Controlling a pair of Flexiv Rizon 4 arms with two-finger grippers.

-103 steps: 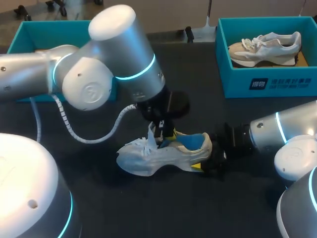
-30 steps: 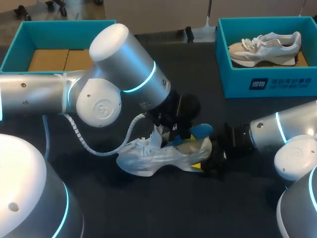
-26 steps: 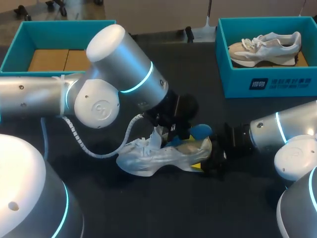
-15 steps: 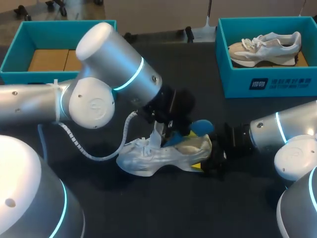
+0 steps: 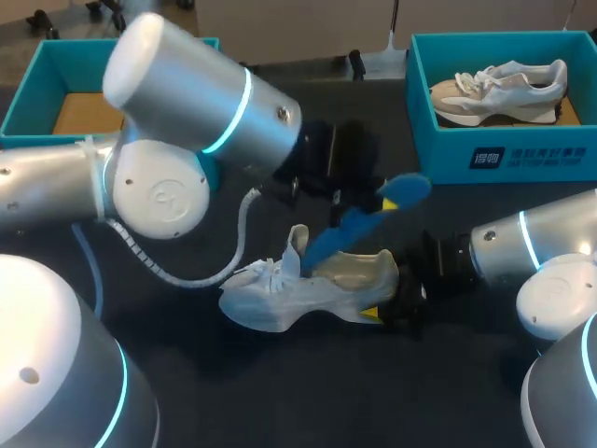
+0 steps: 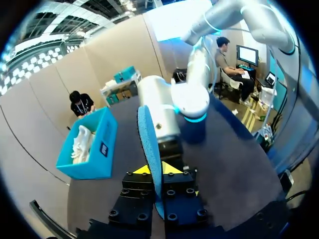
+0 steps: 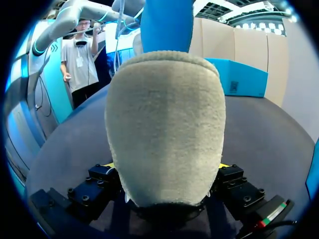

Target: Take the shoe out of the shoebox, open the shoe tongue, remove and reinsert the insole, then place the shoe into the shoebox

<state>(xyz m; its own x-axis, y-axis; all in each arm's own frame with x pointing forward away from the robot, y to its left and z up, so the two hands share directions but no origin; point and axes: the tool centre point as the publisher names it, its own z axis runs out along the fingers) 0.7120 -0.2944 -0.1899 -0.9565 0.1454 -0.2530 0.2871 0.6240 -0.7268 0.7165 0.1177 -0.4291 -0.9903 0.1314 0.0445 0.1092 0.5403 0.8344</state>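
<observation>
As left arm lifts, insole [image 5: 368,222]: rising out of shoe [image 5: 289,297], toe end last
left fingers [image 6: 142,170]: pinching insole
right fingers [image 5: 371,314]: clamped on shoe heel, on bench [image 5: 280,392]
task: removal nearly done

Left pincer [image 6: 155,170] clamped (up high); right pincer [image 7: 167,167] clamped.
</observation>
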